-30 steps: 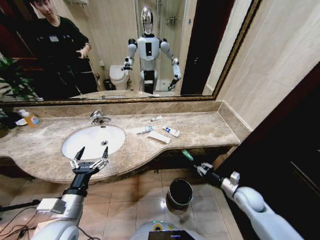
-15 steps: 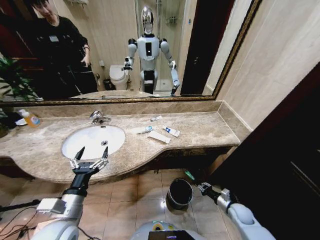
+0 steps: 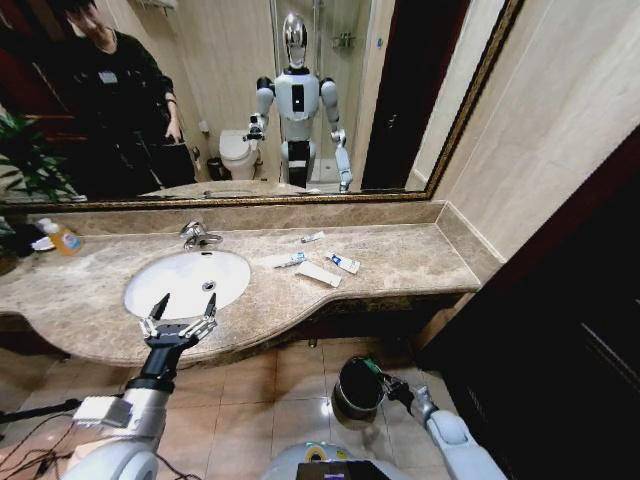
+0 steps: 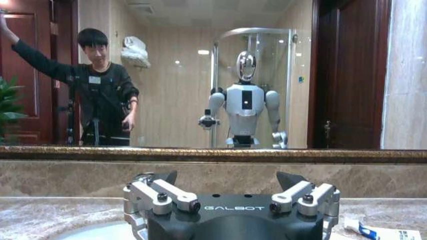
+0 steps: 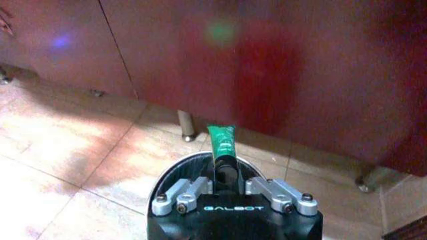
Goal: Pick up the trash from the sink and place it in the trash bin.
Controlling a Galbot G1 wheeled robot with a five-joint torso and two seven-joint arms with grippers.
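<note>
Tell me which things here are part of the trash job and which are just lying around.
Part of the job: green tube held in the right gripper, trash bin, white tubes and flat packet on the counter, sink.
Just around: soap bottle, faucet, mirror.

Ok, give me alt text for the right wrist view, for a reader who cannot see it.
The right gripper is shut on a green tube, which sticks out past its fingertips just above the rim of the black trash bin on the tiled floor. Behind stands a dark red cabinet front on small metal feet.
</note>
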